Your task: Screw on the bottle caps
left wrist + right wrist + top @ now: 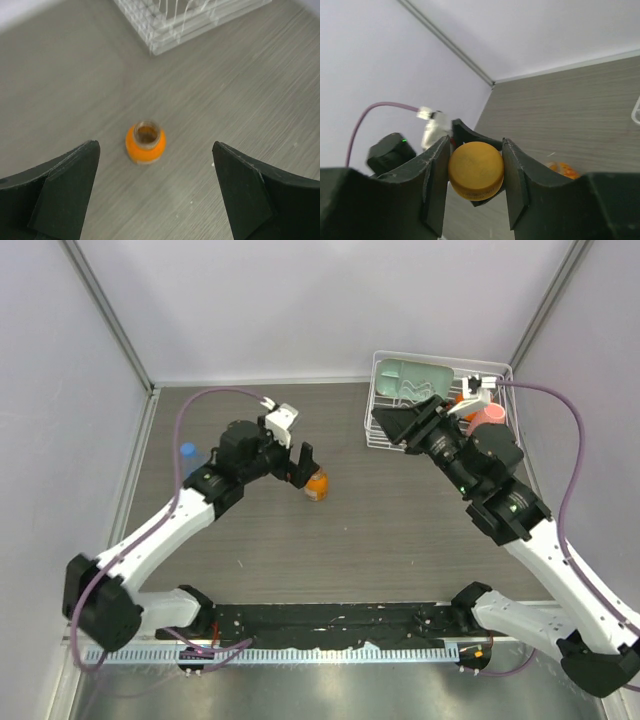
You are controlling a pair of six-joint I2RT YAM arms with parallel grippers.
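**Orange cap gripped, orange bottle standing open**

The right gripper [476, 144] is clenched on the orange cap [476, 172], one finger pressed to each side of it, held in the air near the wire basket [380, 432] at the table's [400, 540] far right. The left gripper [155, 150] is released, its fingers [70, 185] spread wide and holding nothing. Below it the orange bottle [145, 142] stands upright on the table near the middle (mouth bare, no cap on it), between the two fingers in the wrist view and touching neither. The clear bottle [187, 462], blue at its top, stands at the left beside the left arm; whether its cap is screwed down cannot be told.
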